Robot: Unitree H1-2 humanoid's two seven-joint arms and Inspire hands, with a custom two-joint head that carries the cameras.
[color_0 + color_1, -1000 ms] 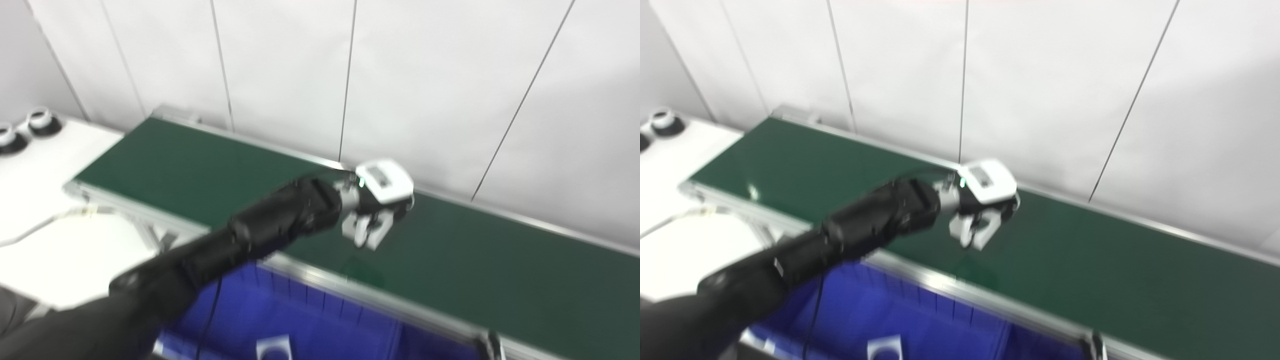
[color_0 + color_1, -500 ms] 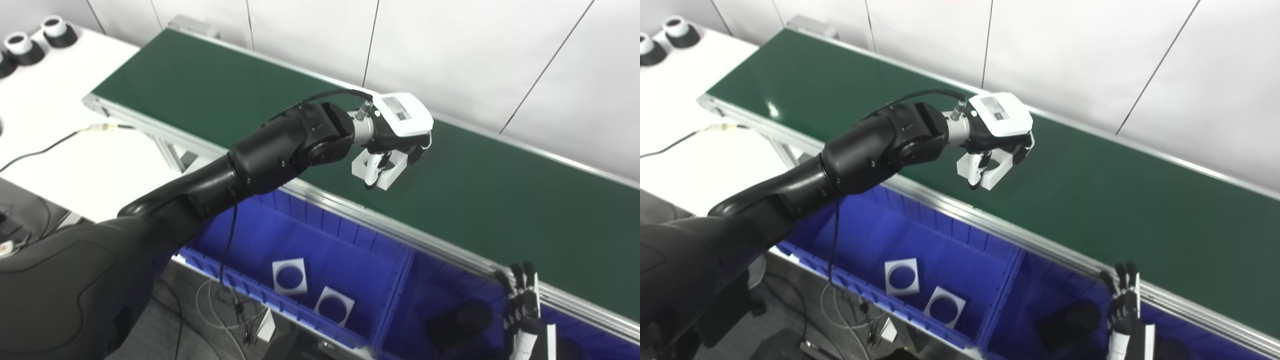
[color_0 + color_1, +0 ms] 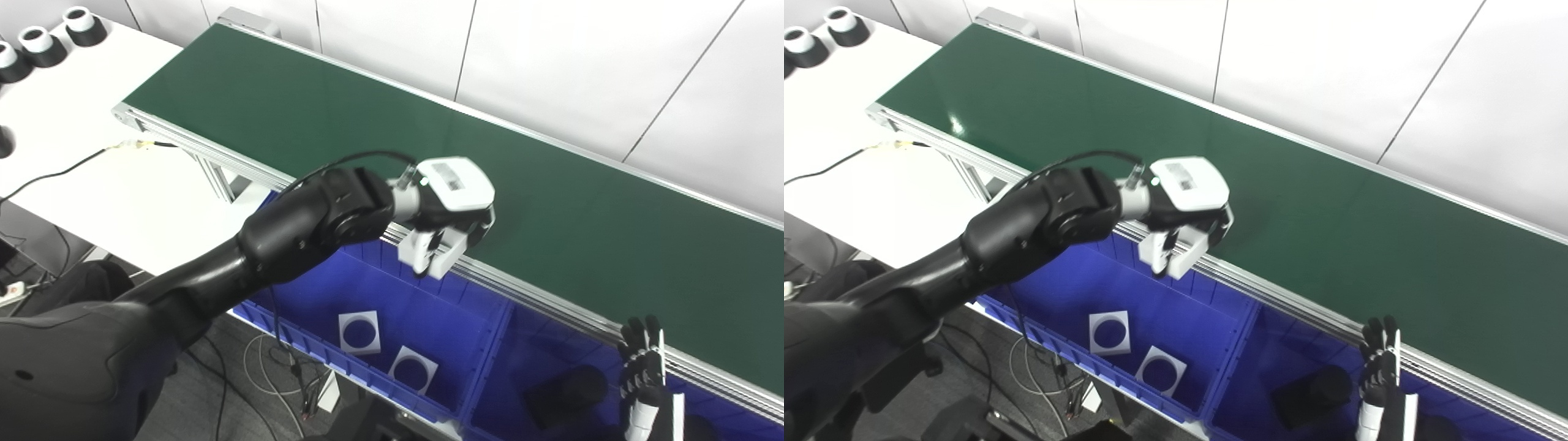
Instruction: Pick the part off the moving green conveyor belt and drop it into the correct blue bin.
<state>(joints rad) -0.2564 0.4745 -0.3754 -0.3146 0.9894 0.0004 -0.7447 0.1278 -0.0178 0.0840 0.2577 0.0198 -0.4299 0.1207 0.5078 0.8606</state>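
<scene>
left hand (image 3: 450,211) clamped on white square part (image 3: 429,256) | moved back off green conveyor belt (image 3: 551,196), now above left blue bin (image 3: 367,288) | release seems next | right hand (image 3: 640,367) idle, fingers apart

Glossy black arm (image 3: 288,229) (white-capped left hand (image 3: 456,196))
</scene>
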